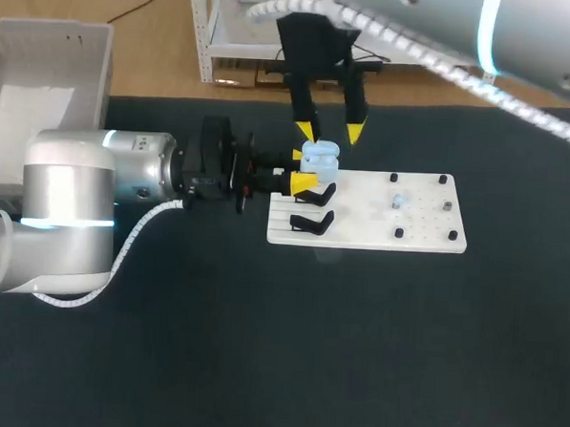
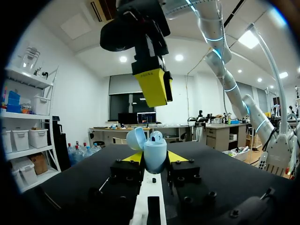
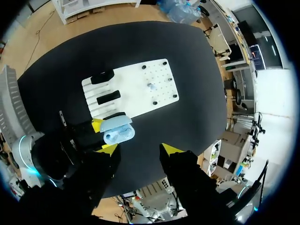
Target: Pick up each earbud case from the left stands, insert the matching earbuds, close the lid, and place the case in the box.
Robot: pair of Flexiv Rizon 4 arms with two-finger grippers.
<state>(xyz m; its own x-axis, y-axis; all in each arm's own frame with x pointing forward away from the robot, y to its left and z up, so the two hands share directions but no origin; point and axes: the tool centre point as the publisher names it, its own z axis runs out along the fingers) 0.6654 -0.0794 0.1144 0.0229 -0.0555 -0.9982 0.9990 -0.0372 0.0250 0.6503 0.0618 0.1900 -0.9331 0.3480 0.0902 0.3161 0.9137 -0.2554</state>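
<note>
Pale-blue earbud case point(image 1: 318, 158), lid up, sits clamped in the left pincer point(image 1: 302, 168) at the white board's point(image 1: 427, 235) edge; the right pincer point(image 1: 329, 132), open and empty above it, should fetch what looks like an earbud point(image 1: 398, 200) from the board, descending vertically.

L pincer point(image 1: 302, 168) gripping, R pincer point(image 1: 329, 132) spread above
</note>
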